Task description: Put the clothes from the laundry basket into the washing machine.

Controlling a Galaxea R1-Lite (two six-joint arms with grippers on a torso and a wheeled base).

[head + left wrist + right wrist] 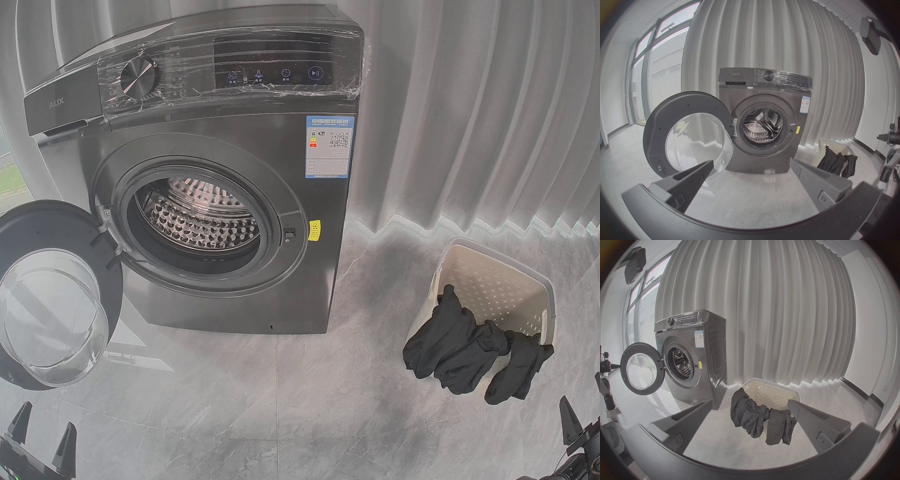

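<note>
A grey washing machine (206, 175) stands at the left with its round door (53, 294) swung wide open, showing the bare steel drum (200, 219). A cream laundry basket (494, 290) sits on the floor to its right. Dark clothes (472, 353) drape over the basket's near rim. My left gripper (42, 434) is low at the near left, open, holding nothing, facing the machine (762, 122). My right gripper (750, 407) is open too, well above the floor short of the basket (772, 393) and its clothes (759, 418).
White curtains (475, 112) hang behind the machine and basket. Grey tiled floor (281, 400) lies open between the grippers, the machine and the basket. The open door juts out over the floor at the left. A window (647, 68) is off to the machine's left.
</note>
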